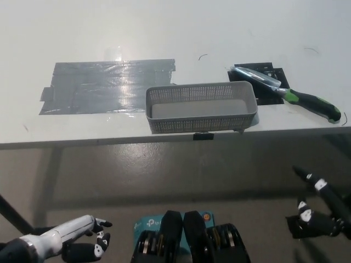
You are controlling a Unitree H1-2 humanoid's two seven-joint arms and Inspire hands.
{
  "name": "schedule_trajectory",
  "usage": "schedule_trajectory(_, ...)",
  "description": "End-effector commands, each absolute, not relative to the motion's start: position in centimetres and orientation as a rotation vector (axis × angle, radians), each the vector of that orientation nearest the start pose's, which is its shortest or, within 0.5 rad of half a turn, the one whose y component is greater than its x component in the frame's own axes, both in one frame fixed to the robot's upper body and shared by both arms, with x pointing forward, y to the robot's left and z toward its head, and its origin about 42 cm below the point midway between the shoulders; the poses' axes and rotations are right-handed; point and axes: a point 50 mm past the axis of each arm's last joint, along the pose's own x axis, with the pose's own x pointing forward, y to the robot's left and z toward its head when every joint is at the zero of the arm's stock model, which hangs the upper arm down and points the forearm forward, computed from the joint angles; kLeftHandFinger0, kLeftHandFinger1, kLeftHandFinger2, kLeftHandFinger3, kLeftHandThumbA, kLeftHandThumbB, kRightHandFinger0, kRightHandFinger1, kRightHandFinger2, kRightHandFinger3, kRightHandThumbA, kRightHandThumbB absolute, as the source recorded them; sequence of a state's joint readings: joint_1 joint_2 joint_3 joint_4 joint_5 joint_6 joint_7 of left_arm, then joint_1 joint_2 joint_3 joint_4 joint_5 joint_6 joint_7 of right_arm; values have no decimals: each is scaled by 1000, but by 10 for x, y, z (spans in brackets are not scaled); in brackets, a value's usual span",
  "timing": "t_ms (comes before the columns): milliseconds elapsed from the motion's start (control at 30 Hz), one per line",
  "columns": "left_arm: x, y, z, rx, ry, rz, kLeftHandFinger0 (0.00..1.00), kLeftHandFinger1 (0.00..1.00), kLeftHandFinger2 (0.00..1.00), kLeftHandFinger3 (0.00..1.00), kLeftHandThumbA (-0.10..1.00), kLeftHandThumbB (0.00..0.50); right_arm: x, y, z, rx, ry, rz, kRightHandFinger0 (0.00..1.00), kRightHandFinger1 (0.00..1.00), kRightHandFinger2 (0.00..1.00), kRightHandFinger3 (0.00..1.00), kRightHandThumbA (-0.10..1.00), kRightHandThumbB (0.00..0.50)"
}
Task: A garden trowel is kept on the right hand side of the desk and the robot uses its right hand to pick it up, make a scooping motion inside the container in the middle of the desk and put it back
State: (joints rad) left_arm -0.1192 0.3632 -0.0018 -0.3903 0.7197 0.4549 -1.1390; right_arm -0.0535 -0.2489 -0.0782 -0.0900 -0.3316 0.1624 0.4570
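Observation:
A garden trowel with a silver blade and a black and green handle lies on the right side of the white desk, its blade over a black patch. A grey perforated container stands at the desk's front edge in the middle, with nothing inside. My black right hand hangs open below the desk at the lower right, far from the trowel. My white left hand rests open at the lower left, below the desk.
A wide patch of grey tape covers the desk left of the container. A black patch lies under the trowel's blade. The grey floor shows below the desk edge.

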Motion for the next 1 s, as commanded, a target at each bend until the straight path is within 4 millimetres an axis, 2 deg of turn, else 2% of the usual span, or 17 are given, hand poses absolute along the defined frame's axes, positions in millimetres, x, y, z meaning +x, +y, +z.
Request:
schedule_trajectory(0, 283, 283, 194, 913, 472, -735, 1000, 984, 989, 1000, 1000, 15, 311, -309, 130, -612, 21, 215, 959, 1000, 1000, 1000, -53, 167)
schedule_trajectory(67, 281, 283, 193, 900, 464, -740, 1000, 989, 1000, 1000, 1000, 8, 314, -314, 128, -608, 66, 191, 789, 878, 941, 1000, -76, 154)
schedule_trajectory(100, 282, 282, 193, 895, 464, -740, 1000, 992, 1000, 1000, 1000, 9, 316, -315, 130, -613, 73, 187, 778, 858, 930, 1000, -63, 141)
schedule_trajectory(267, 283, 283, 192, 890, 469, -741, 1000, 1000, 1000, 1000, 1000, 0, 320, -306, 135, -642, 102, 235, 695, 746, 847, 1000, -18, 151)
schedule_trajectory(300, 282, 284, 191, 883, 467, -741, 1000, 1000, 1000, 1000, 1000, 0, 321, -303, 135, -667, 113, 274, 702, 725, 812, 1000, 29, 150)
schedule_trajectory(467, 284, 285, 189, 886, 476, -728, 1000, 991, 1000, 1000, 1000, 6, 323, -300, 136, -675, 145, 304, 594, 626, 763, 1000, 14, 139)
schedule_trajectory(833, 287, 285, 186, 878, 488, -726, 1000, 1000, 1000, 1000, 1000, 0, 331, -299, 136, -693, 159, 328, 548, 582, 753, 1000, 36, 120)
schedule_trajectory(967, 286, 285, 184, 870, 490, -731, 1000, 1000, 1000, 1000, 1000, 0, 332, -300, 136, -700, 176, 343, 565, 607, 773, 1000, 37, 107)
